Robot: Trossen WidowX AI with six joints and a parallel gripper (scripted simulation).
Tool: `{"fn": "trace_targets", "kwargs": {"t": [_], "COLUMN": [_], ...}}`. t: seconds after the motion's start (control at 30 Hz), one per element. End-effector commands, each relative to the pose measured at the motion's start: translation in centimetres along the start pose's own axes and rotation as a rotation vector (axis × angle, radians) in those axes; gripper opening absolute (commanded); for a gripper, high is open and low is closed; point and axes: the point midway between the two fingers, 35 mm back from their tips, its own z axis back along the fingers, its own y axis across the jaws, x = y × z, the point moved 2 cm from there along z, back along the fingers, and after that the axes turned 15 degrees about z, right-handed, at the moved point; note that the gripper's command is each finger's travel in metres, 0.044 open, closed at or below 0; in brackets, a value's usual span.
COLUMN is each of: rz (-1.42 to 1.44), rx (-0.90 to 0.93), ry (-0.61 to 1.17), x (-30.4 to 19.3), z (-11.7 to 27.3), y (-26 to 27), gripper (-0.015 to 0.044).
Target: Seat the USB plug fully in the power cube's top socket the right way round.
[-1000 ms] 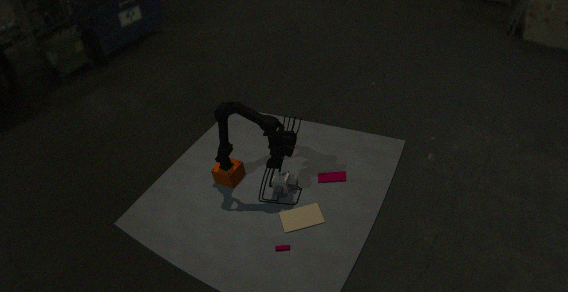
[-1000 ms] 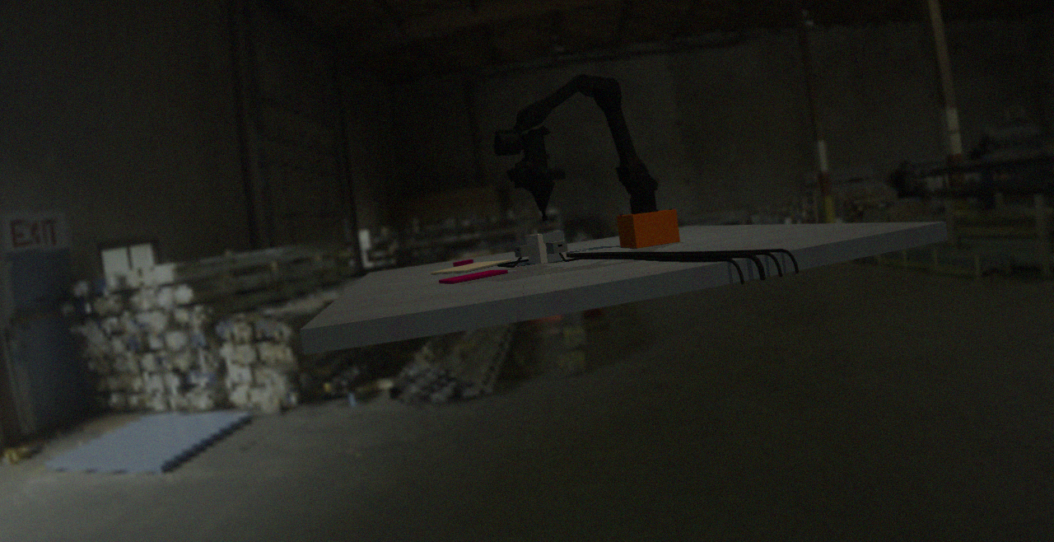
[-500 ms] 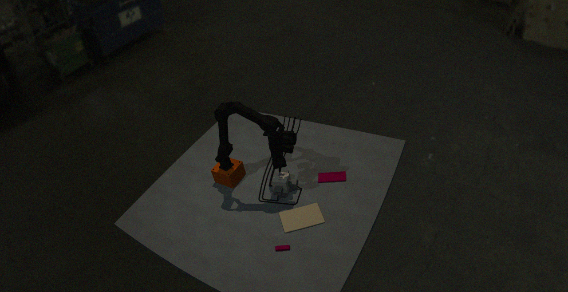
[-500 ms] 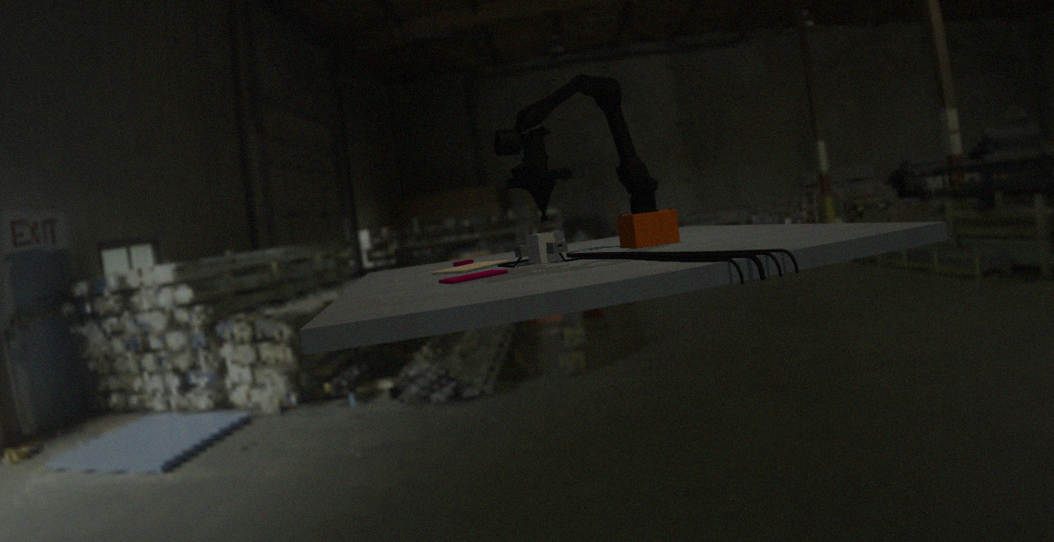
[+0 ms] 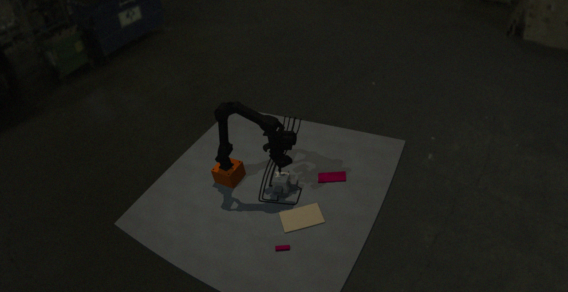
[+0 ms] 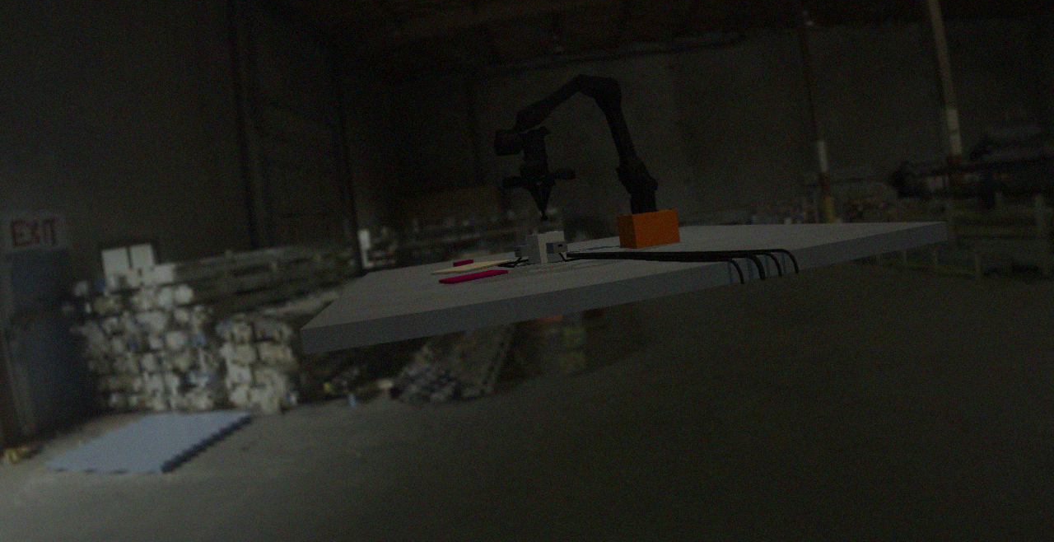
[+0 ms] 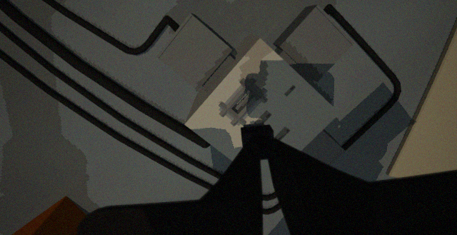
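Note:
The pale power cube (image 5: 280,181) (image 6: 540,245) (image 7: 303,110) stands on the table, turned diagonally in the wrist view. Its top face carries a raised grey socket frame (image 7: 228,107) and several small dark slots. My gripper (image 5: 279,168) (image 6: 543,214) (image 7: 261,149) points down over the top face, with a small gap above the cube in the exterior view. Its fingers are shut on the USB plug, which is mostly hidden by the dark fingertips. The fingertips appear just beside the socket frame in the wrist view. The plug's way round cannot be made out.
Grey side blocks (image 7: 196,51) (image 7: 315,36) flank the cube. Black cables (image 7: 96,79) (image 6: 663,254) run round it and over the table edge. A beige slab (image 5: 301,217), a magenta slab (image 5: 332,177) (image 6: 473,277) and a small magenta bar (image 5: 282,247) lie nearby. The arm's base is orange (image 5: 228,177) (image 6: 648,229).

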Motion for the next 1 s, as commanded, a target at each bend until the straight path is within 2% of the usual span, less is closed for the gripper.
{"fn": "trace_targets", "kwargs": {"t": [0.0, 0.77, 0.97], "rz": [0.127, 0.725, 0.744], "rx": [-0.001, -0.001, -0.001], "ry": [0.000, 0.000, 0.000], "x": [0.01, 0.00, 0.00], "z": [-0.03, -0.03, -0.03], "y": [-0.02, -0.01, -0.01], "gripper": [0.0000, 0.0000, 0.0000]}}
